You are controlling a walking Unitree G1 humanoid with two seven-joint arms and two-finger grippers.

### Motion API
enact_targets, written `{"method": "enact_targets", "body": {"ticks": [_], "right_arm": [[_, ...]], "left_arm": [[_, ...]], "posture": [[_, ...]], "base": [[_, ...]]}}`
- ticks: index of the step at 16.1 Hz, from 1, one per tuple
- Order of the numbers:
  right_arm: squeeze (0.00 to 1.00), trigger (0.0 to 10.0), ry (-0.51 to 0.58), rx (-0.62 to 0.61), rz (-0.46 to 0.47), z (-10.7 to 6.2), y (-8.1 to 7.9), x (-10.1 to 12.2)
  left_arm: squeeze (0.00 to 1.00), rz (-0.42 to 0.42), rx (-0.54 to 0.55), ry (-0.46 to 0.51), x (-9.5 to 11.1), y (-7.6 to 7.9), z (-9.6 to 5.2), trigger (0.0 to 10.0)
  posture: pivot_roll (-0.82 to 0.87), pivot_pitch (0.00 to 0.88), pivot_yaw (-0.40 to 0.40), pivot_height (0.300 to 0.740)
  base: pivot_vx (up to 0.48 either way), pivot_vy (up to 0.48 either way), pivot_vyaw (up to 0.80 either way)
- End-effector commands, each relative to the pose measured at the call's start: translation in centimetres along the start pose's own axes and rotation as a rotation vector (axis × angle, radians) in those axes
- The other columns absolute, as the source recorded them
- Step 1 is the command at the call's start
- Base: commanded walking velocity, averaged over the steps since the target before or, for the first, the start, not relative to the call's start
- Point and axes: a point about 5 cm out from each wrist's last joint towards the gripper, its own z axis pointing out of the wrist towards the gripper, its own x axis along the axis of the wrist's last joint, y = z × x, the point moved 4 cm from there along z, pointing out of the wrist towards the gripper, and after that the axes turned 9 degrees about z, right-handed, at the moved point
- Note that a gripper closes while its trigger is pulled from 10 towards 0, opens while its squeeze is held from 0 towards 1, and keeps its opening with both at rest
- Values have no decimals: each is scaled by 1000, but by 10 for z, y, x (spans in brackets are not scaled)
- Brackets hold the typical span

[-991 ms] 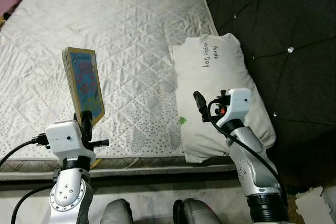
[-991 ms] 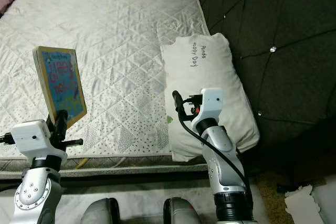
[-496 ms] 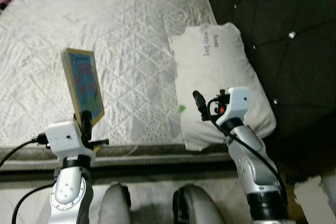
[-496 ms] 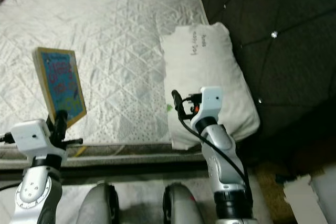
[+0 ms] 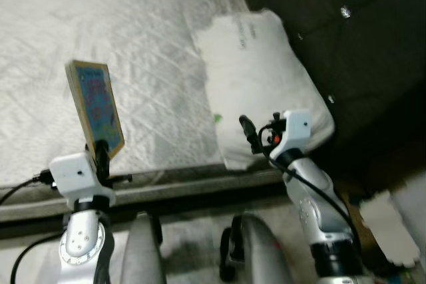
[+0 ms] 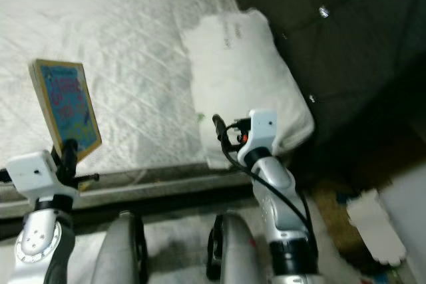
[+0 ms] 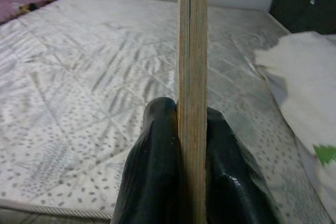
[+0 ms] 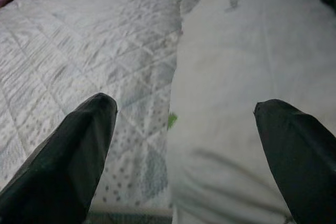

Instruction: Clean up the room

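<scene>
Looks like the camera and both grippers moved since a second ago, left gripper still clamped on the book held upright over the mattress's near edge, right gripper wide open by the pillow, so cleanup's barely begun.

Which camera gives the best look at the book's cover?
The left eye view: the book stands upright in the left end effector, its colourful cover facing the camera. The right eye view shows the same. The left wrist view sees its edge, clamped between the fingers.
</scene>
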Motion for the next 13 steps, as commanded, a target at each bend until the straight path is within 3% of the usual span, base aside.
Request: {"method": "enact_targets", "body": {"ticks": [1, 13], "right_arm": [[0, 10000, 1, 7, -7, 3, 0, 2], [0, 10000, -3, 63, -30, 9, -12, 3]], "left_arm": [[0, -1, 9, 23, 5, 0, -1, 10000], [0, -18, -13, 59, 14, 3, 4, 10000]], "posture": [[-22, 166, -38, 631], [-23, 187, -42, 631]], "base": [[0, 0, 0], [23, 0, 0]]}}
